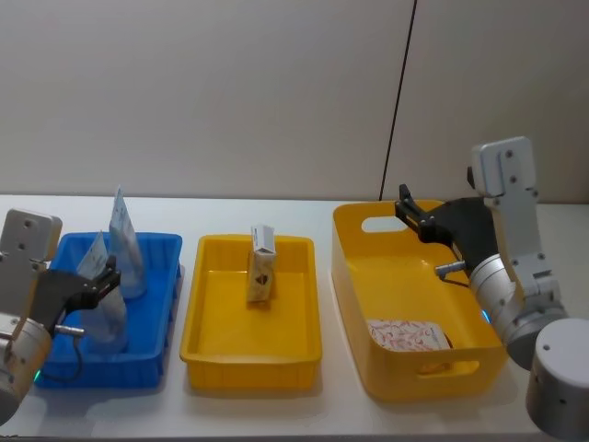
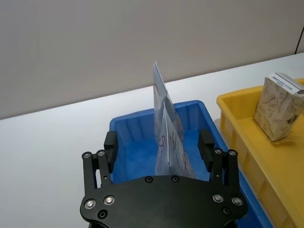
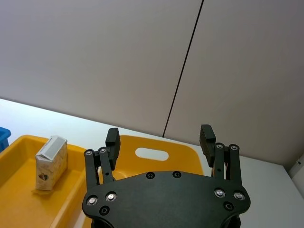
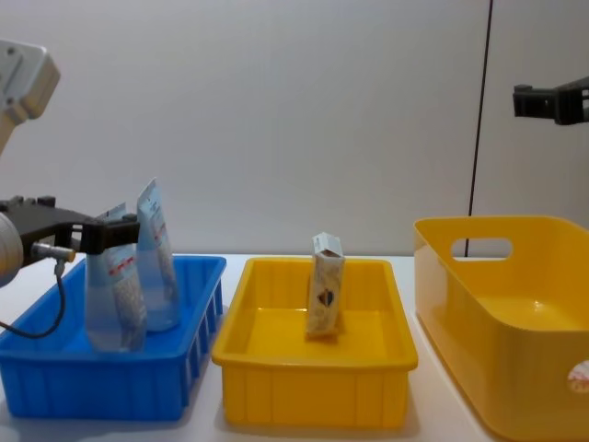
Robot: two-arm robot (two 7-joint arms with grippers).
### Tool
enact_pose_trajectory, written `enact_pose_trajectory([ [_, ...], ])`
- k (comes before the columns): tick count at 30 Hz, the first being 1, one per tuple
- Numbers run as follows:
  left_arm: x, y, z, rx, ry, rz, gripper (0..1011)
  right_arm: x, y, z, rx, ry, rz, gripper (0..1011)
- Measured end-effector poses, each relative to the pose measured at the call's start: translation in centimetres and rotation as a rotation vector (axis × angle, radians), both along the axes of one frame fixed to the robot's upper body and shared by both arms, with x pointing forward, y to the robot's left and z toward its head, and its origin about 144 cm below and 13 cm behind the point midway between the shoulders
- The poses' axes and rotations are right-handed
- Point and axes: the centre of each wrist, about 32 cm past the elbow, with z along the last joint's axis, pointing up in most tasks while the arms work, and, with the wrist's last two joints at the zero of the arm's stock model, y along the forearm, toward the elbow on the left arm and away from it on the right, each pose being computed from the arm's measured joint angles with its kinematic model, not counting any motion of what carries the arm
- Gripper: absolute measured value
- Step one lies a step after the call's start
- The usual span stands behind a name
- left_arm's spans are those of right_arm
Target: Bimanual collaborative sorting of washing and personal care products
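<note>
Two pale-blue translucent tubes stand upright in the blue bin [image 1: 171,276]: a nearer tube [image 1: 103,318] and a taller one behind it [image 1: 125,241]. My left gripper [image 1: 106,276] is open, its fingers [image 2: 111,144] either side of the nearer tube [image 2: 172,149] with gaps showing. A small printed carton [image 1: 261,268] stands upright in the shallow yellow tray [image 1: 204,343]. A flat white pack with red print [image 1: 406,333] lies in the deep yellow bin [image 1: 350,267]. My right gripper [image 1: 409,208] hangs open and empty above that bin's far rim.
The three containers sit in a row on a white table, blue at the left, the shallow tray in the middle, the deep bin [image 4: 479,304] at the right. A grey wall with a dark vertical seam [image 1: 398,101] stands behind.
</note>
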Motion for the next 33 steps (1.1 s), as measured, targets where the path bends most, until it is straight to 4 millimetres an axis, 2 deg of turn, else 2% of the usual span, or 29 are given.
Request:
enact_pose_trajectory([
  [14, 2.2, 0.6, -1.5, -0.085, 0.084, -0.035, 981, 0.0, 0.0, 0.0, 0.0, 0.0, 0.0, 1004],
  [17, 2.5, 0.6, -1.8, -0.099, 0.095, -0.036, 917, 0.0, 0.0, 0.0, 0.0, 0.0, 0.0, 1004],
  [18, 2.7, 0.6, -2.0, -0.106, 0.1, -0.035, 865, 0.0, 0.0, 0.0, 0.0, 0.0, 0.0, 1004],
  [19, 2.8, 0.5, -2.0, -0.109, 0.1, -0.035, 865, 0.0, 0.0, 0.0, 0.0, 0.0, 0.0, 1004],
  [22, 3.1, 0.5, -2.2, -0.119, 0.108, -0.031, 761, 0.0, 0.0, 0.0, 0.0, 0.0, 0.0, 1004],
  [23, 3.2, 0.5, -2.3, -0.122, 0.109, -0.029, 761, 0.0, 0.0, 0.0, 0.0, 0.0, 0.0, 1004],
  [26, 3.5, 0.5, -2.4, -0.129, 0.112, -0.025, 642, 0.0, 0.0, 0.0, 0.0, 0.0, 0.0, 1004],
  [28, 3.6, 0.4, -2.5, -0.131, 0.113, -0.022, 624, 0.0, 0.0, 0.0, 0.0, 0.0, 0.0, 1004],
  [29, 3.7, 0.4, -2.6, -0.134, 0.115, -0.018, 559, 0.0, 0.0, 0.0, 0.0, 0.0, 0.0, 1004],
  [33, 4.0, 0.3, -2.7, -0.136, 0.115, -0.01, 441, 0.0, 0.0, 0.0, 0.0, 0.0, 0.0, 1004],
])
